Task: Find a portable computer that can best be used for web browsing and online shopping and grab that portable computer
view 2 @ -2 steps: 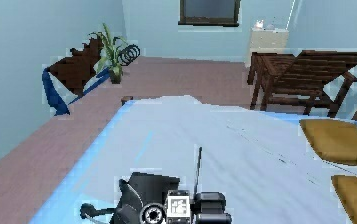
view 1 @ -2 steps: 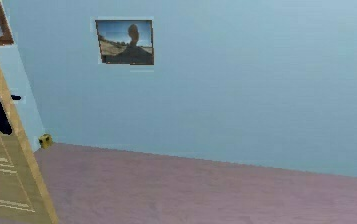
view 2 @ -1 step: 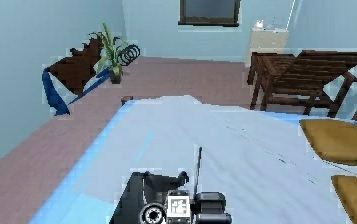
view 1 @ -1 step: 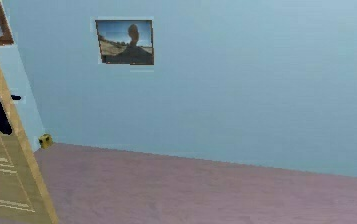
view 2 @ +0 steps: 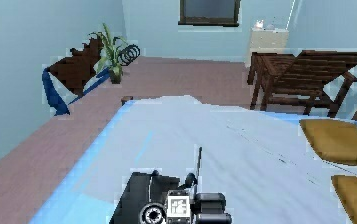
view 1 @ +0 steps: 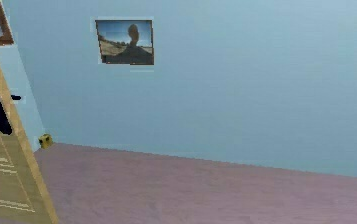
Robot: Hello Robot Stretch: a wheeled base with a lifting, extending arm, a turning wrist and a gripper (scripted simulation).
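**Forward view.** The door stands ajar. To its right, high on the wall, hangs a picture. A small yellow object lies in the corner beyond the door.

**Arm side view.** The gripper sits over the bed's near edge. Whether the fingers are parted or together cannot be told, nor whether they carry anything. Two pillows lie at the bed's right end. Beyond the bed stand a bench, a pale stand and, to the left, a plant.

**Step in hand.** Judged as search: the laptop's location cannot be determined.

**Next move.** Turn or drive the base to survey more of the room, starting with the bench.

**Containers.** The stand bears small items, too small to identify.
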